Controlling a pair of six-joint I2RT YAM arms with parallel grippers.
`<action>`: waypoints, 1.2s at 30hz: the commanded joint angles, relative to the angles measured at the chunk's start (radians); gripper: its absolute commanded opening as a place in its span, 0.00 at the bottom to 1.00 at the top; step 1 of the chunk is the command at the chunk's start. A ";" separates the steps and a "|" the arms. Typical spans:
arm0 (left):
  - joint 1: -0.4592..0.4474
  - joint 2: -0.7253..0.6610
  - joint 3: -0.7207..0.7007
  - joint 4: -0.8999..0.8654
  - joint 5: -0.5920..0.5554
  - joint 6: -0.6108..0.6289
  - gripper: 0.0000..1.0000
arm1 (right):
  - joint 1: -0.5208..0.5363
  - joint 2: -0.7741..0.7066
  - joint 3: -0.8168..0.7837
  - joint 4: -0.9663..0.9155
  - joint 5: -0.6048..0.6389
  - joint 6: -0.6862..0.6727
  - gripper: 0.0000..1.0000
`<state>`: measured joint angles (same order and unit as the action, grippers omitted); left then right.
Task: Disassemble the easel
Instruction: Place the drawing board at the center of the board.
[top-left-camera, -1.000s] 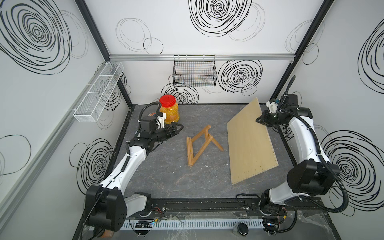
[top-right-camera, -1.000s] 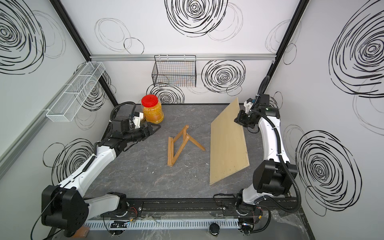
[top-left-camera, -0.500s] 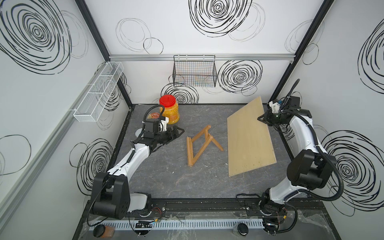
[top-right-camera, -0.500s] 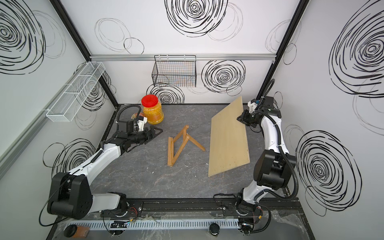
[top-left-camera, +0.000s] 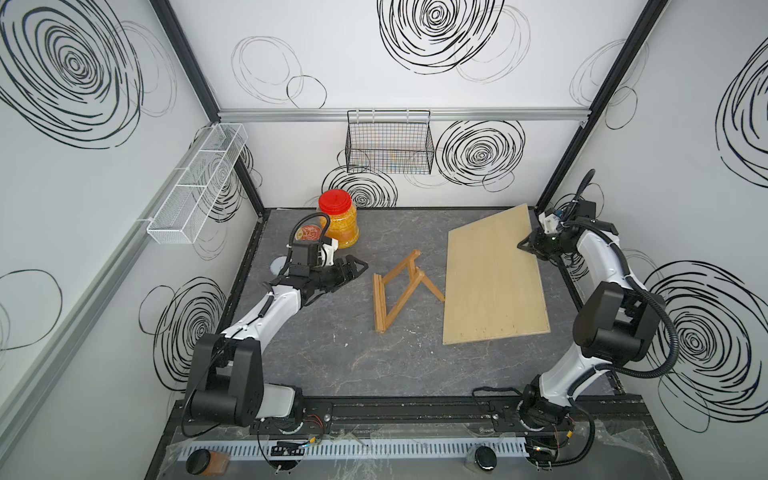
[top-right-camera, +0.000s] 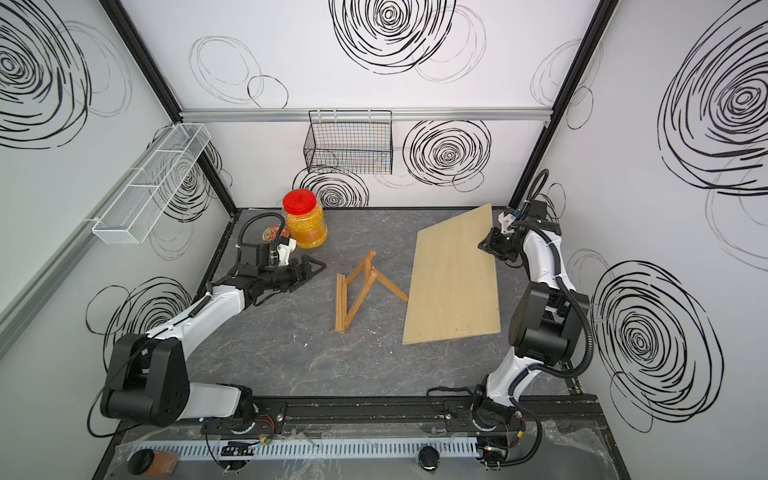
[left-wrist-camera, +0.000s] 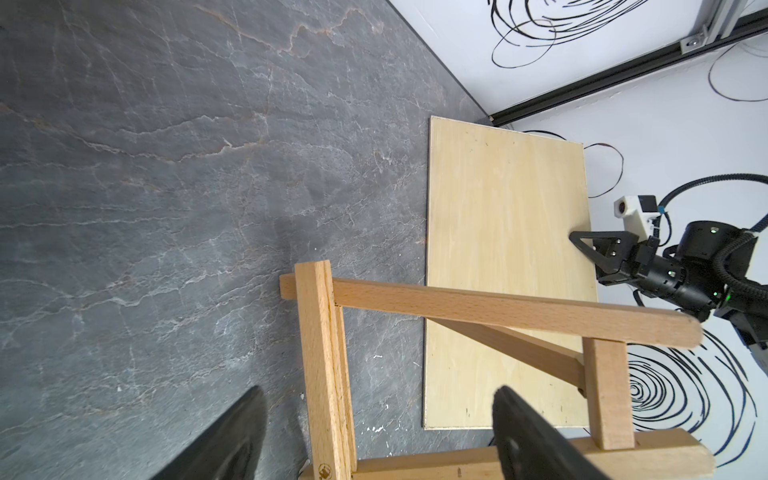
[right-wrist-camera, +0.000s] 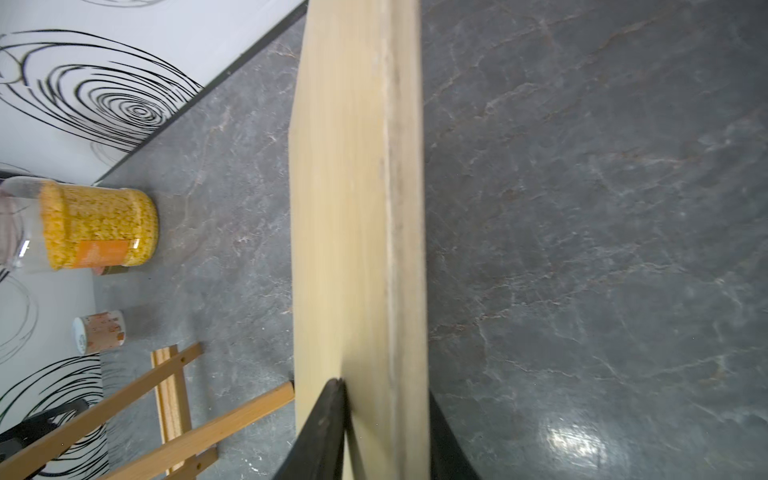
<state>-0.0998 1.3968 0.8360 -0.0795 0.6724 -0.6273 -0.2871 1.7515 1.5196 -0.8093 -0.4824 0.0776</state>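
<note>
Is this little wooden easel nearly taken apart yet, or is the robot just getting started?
Early days. Done: the board is off the easel. In hand: the right gripper has its jaws astride the board's edge; whether they pinch it is unclear. The left gripper is open, pointed at the easel without touching it. Left: everything on the easel itself, whose legs, crossbars and ledge are all joined.

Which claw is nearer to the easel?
Left. The left claw is close beside the easel, not touching; the right claw is at the plywood board's far edge, farther away.
</note>
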 joint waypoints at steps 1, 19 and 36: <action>0.006 0.010 -0.014 0.034 0.003 0.020 0.87 | -0.021 0.012 -0.021 -0.010 0.069 -0.017 0.32; -0.031 0.057 0.017 0.043 -0.040 -0.007 0.87 | -0.069 0.079 -0.022 0.012 0.102 -0.037 0.42; -0.060 0.048 0.089 -0.018 -0.102 0.018 0.86 | 0.225 -0.134 -0.004 0.022 0.289 0.150 0.46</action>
<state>-0.1444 1.4590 0.8928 -0.0837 0.6056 -0.6334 -0.1741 1.7039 1.5036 -0.7994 -0.2302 0.1394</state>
